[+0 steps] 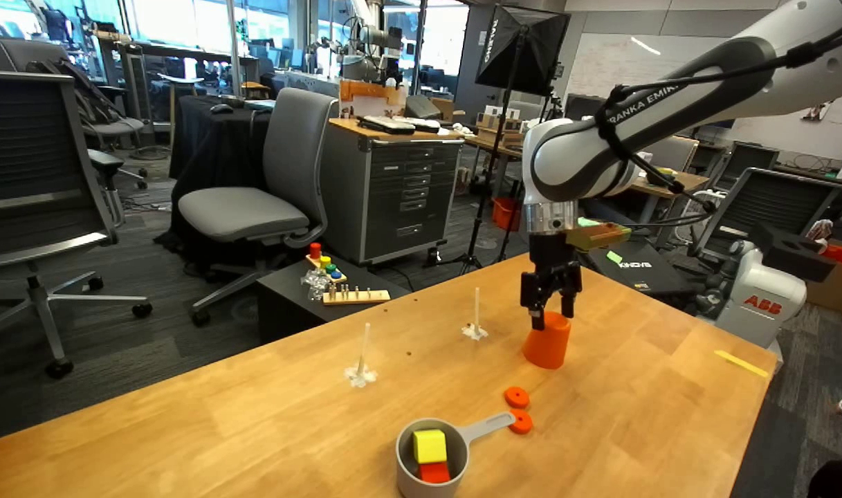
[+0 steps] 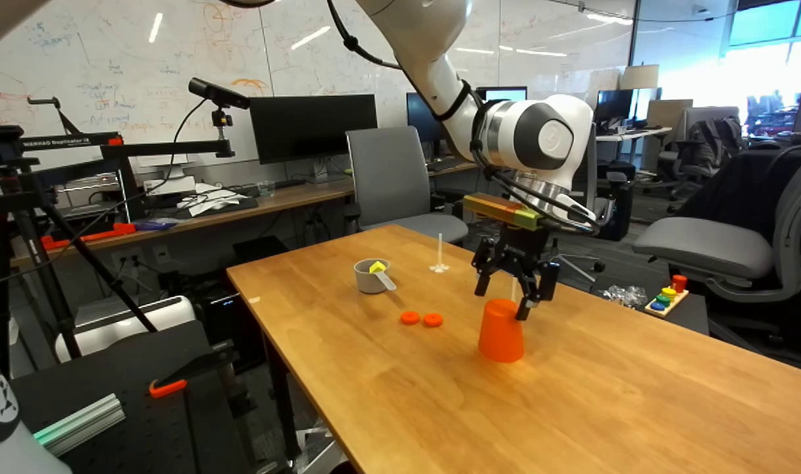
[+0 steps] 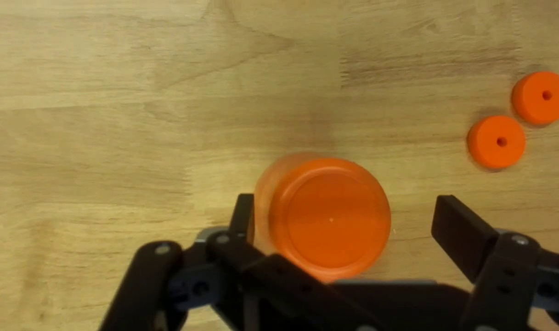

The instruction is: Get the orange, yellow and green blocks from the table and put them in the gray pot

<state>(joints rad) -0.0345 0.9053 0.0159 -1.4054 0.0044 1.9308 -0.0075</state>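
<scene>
Orange is the upturned cup (image 1: 547, 344), wider at its foot than at its top, and I think that it is the object of the present step: no green block can be seen, and perhaps the cup covers it. The gripper (image 2: 503, 305) stands over the cup with its jaws spread wide, and it has hold of nothing. In the wrist view the cup is not in the middle: one jaw is just beside its wall, though I cannot tell if it touches, and the other is well apart. It would be better to centre first, then go straight down, because on a sloped wall a grip too near the top may slip upward. A gentle squeeze and a vertical lift should be the safest.

On the wooden worktop (image 1: 254, 415), two orange discs (image 3: 496, 141) lie near the cup; toward this same side, farther from the cup, is the gray saucepan (image 2: 367, 283). It is round and smooth, with a flat handle (image 1: 488, 425). Inside it are the bright yellow block (image 1: 429, 447), with clean square faces, and the orange-red block (image 1: 434, 473), lower and partly hidden.
</scene>
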